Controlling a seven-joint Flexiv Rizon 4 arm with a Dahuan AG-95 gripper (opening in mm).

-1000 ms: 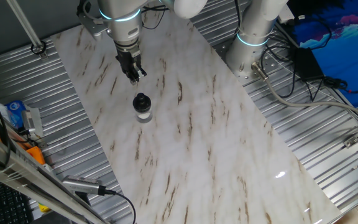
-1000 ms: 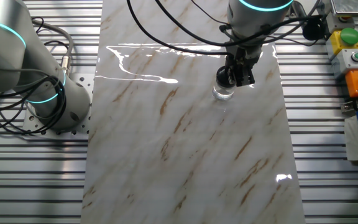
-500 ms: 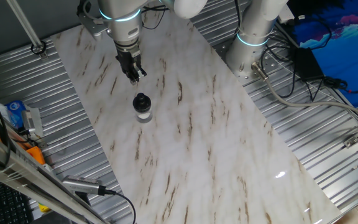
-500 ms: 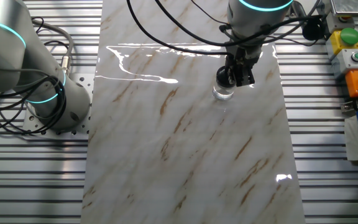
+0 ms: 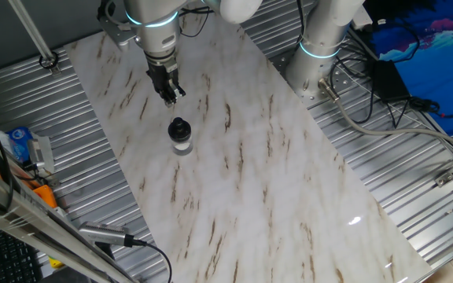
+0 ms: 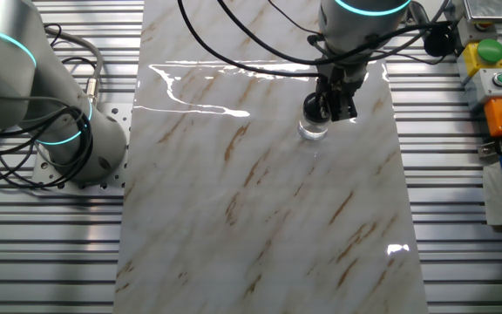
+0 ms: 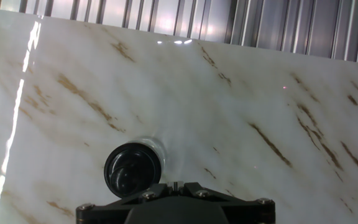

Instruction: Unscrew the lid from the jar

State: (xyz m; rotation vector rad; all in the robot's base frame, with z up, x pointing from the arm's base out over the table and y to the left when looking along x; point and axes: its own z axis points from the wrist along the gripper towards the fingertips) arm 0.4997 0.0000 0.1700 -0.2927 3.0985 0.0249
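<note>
Jar stands upright on the marble surface, its black lid screwed on. Beyond the jar, apart from it, hangs the tool, fingers apparently together, gripping nothing.

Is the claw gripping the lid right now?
No, the claw hangs above and apart from the lid, which sits on the jar.
</note>
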